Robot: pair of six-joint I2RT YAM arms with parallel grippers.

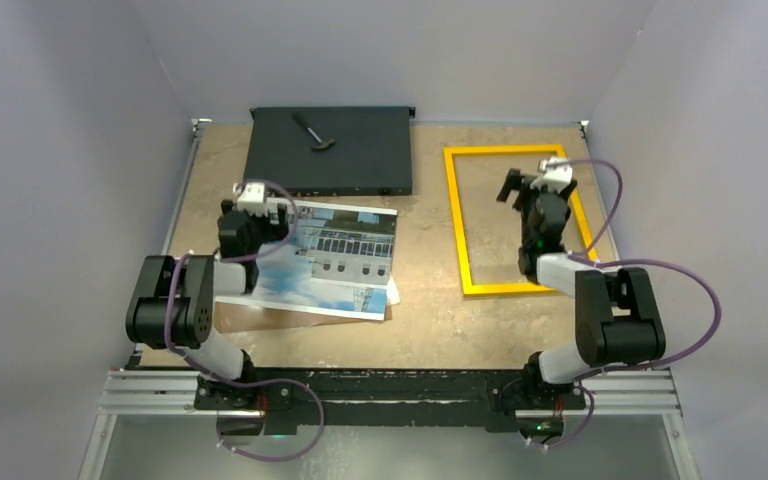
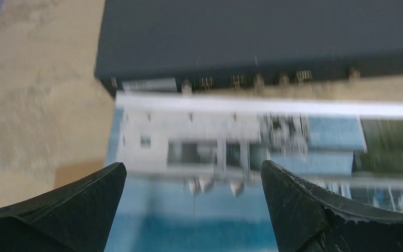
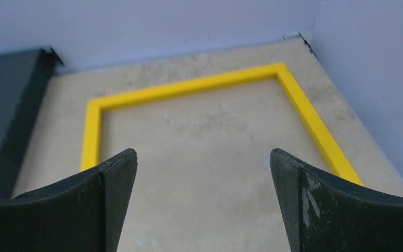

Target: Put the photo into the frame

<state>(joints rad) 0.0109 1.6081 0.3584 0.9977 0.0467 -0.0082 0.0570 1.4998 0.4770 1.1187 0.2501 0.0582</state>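
The photo [image 1: 335, 258], a print of a pale building against blue sky, lies face up at the left of the table on a brown backing board [image 1: 260, 318]. My left gripper [image 1: 250, 225] hovers over the photo's left part, open and empty; the left wrist view shows the photo [image 2: 215, 152] blurred between the fingers. The yellow frame [image 1: 457, 215] lies flat at the right. My right gripper [image 1: 530, 190] is open and empty above the frame's inner area; the right wrist view shows the frame [image 3: 92, 131] ahead of the fingers.
A flat black box [image 1: 330, 150] lies at the back, just beyond the photo, with a small dark tool [image 1: 313, 132] on top; it also shows in the left wrist view [image 2: 257, 37]. Grey walls enclose the table on three sides.
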